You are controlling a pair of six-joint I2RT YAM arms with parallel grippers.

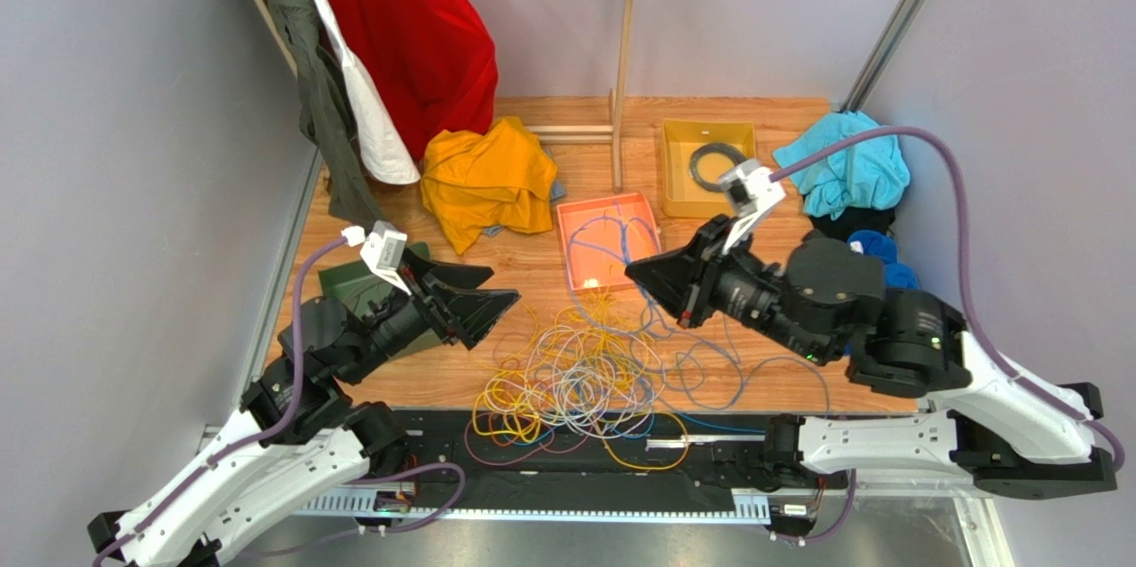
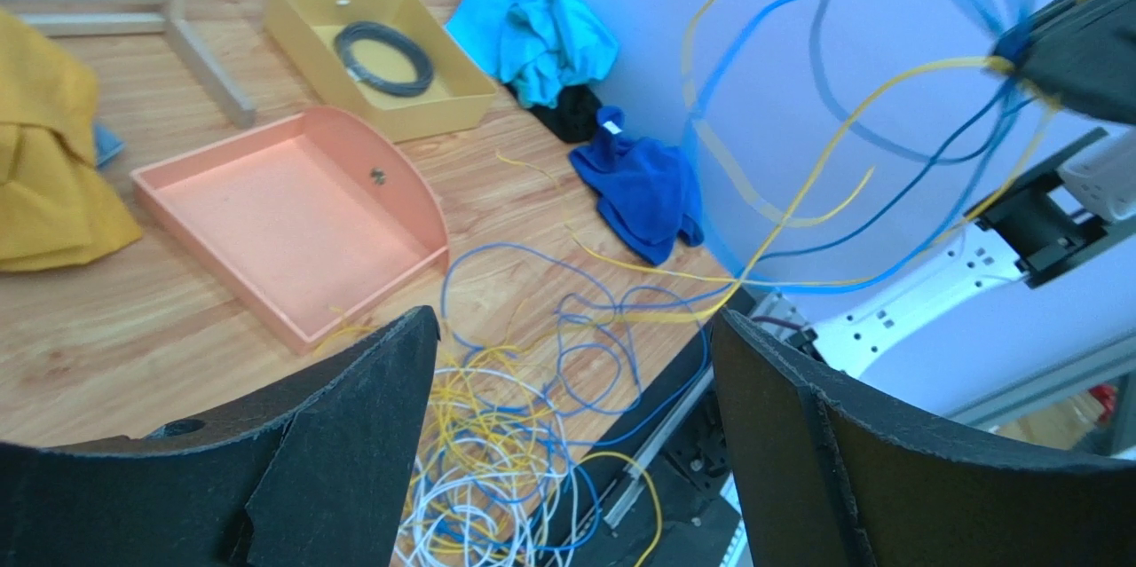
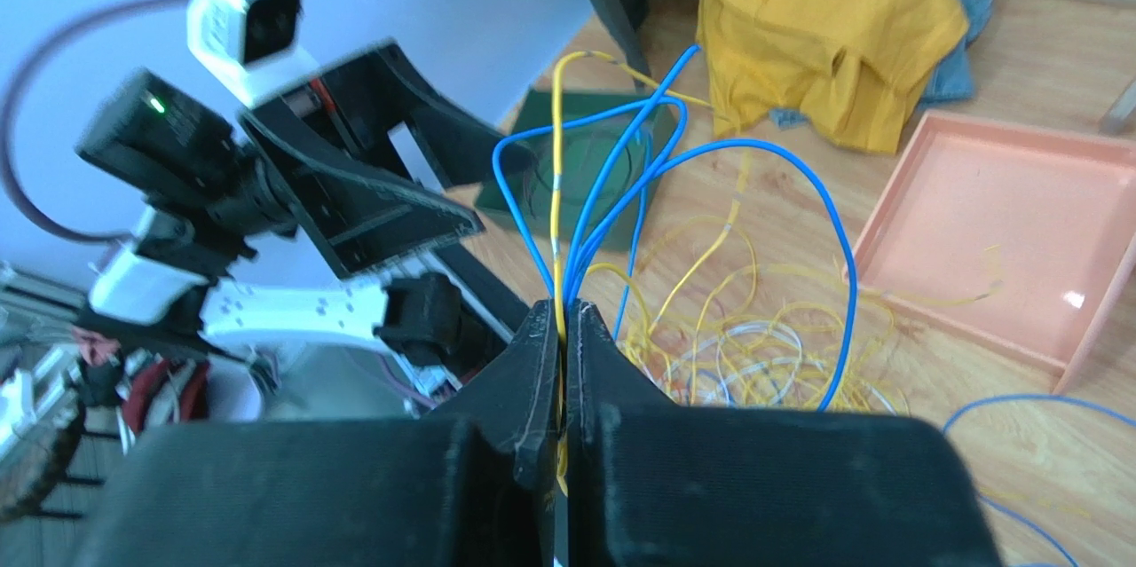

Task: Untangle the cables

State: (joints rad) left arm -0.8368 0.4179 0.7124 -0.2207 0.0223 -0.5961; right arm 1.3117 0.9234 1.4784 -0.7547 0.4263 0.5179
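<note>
A tangle of thin yellow, white and blue cables [image 1: 580, 381] lies on the wooden table near its front edge. It also shows in the left wrist view [image 2: 500, 447] and the right wrist view [image 3: 747, 354]. My right gripper [image 3: 562, 314] is shut on blue and yellow cables [image 3: 600, 181] and holds them above the pile; in the top view it [image 1: 638, 274] hangs right of the pile's top. The lifted strands [image 2: 854, 181] loop in the air. My left gripper [image 2: 574, 341] is open and empty, left of the pile in the top view [image 1: 507, 304].
An orange tray [image 1: 607, 241] stands behind the pile. A yellow bin [image 1: 707, 168] holds a black coil. A yellow cloth [image 1: 487, 181], turquoise cloth [image 1: 843, 165], blue cloth [image 2: 640, 188], green mat [image 1: 349, 288], wooden stand [image 1: 620, 75] and hanging clothes surround them.
</note>
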